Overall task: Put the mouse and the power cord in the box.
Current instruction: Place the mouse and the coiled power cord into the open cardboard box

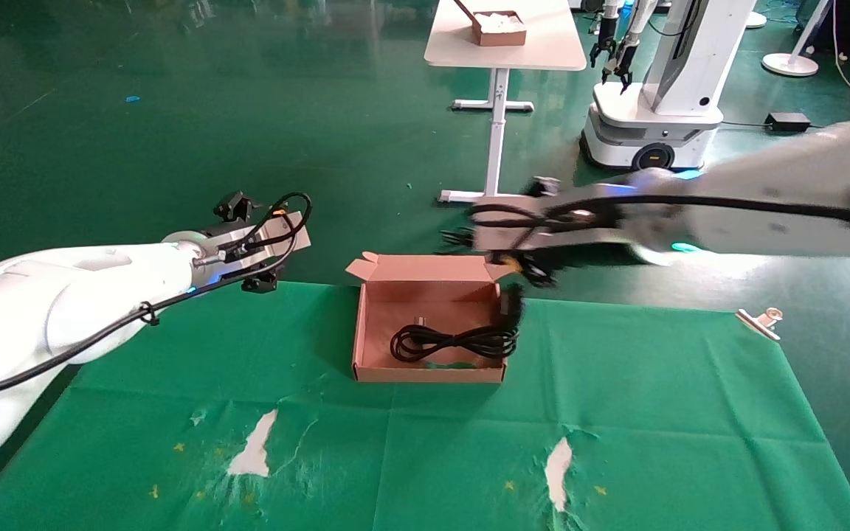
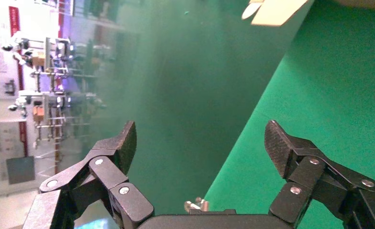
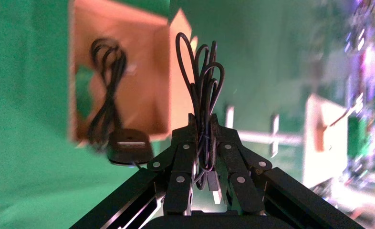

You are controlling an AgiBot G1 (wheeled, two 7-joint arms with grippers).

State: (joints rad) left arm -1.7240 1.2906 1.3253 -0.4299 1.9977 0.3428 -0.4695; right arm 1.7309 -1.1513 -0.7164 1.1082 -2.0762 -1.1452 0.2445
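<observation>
The brown cardboard box [image 1: 364, 332] lies open on the green cloth, its lid flap folded back. Coiled inside it is the thick black power cord [image 1: 454, 343], which the right wrist view shows too [image 3: 107, 90]. My right gripper [image 1: 469, 237] hovers over the box's far right corner, shut on the bundled loops of the mouse's thin cable [image 3: 202, 76]. The black mouse [image 3: 128, 145] dangles below it at the box's right wall [image 1: 513, 302]. My left gripper [image 2: 200, 138] is open and empty, held off the cloth's far left edge [image 1: 277, 237].
A metal clip [image 1: 759, 321] grips the cloth's far right corner. Beyond the cloth, on the green floor, stand a white table [image 1: 502, 51] and another robot [image 1: 654, 110]. The cloth has two torn white patches [image 1: 255, 446] near the front.
</observation>
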